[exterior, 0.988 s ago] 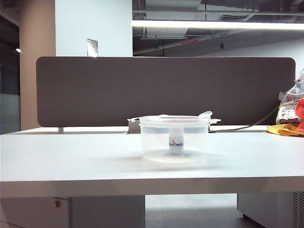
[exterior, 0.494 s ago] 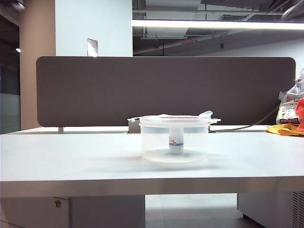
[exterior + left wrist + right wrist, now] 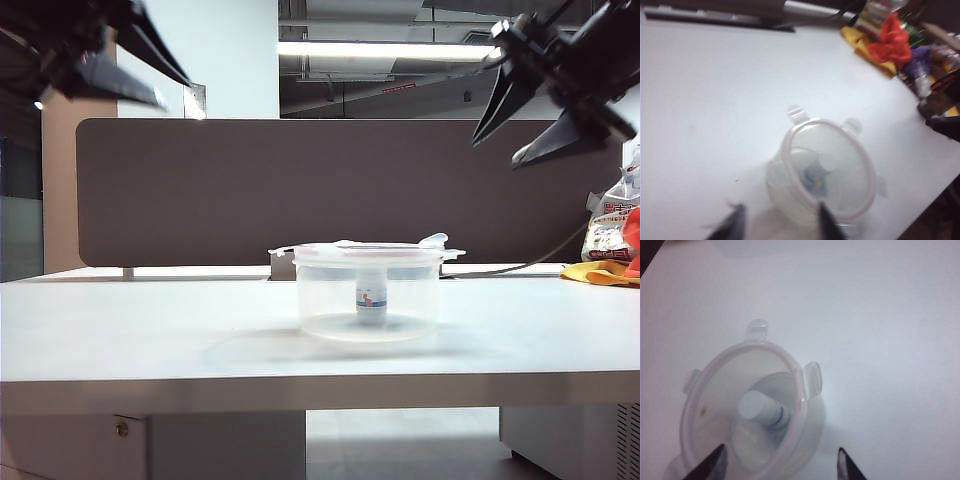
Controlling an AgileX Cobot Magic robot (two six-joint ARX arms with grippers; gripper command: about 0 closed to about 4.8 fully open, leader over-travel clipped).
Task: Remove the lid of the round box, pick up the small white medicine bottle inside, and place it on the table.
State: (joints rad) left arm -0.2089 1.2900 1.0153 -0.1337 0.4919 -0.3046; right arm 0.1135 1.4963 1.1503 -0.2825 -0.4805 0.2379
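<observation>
Translucent plastic is what both arms are aiming at: the round box [image 3: 368,300] is sitting in the middle of the table [image 3: 150,330], with the lid [image 3: 366,248] lying flat on its rim, not yet removed. Inside, the small white medicine bottle [image 3: 371,296] is standing upright near the centre. The left gripper [image 3: 150,70] is hanging high above the table on the left side, and the right gripper [image 3: 520,120] high on the right – both well apart from the box, touching nothing. The jaws of each are standing spread and are holding nothing; the right ones are looking wider.

I am judging that the first step, taking off the lid, is only beginning. The next move is calling for one gripper to come down to a side tab of the lid – perhaps while the other is steadying the box wall, because the light box could lift together with the lid.
</observation>
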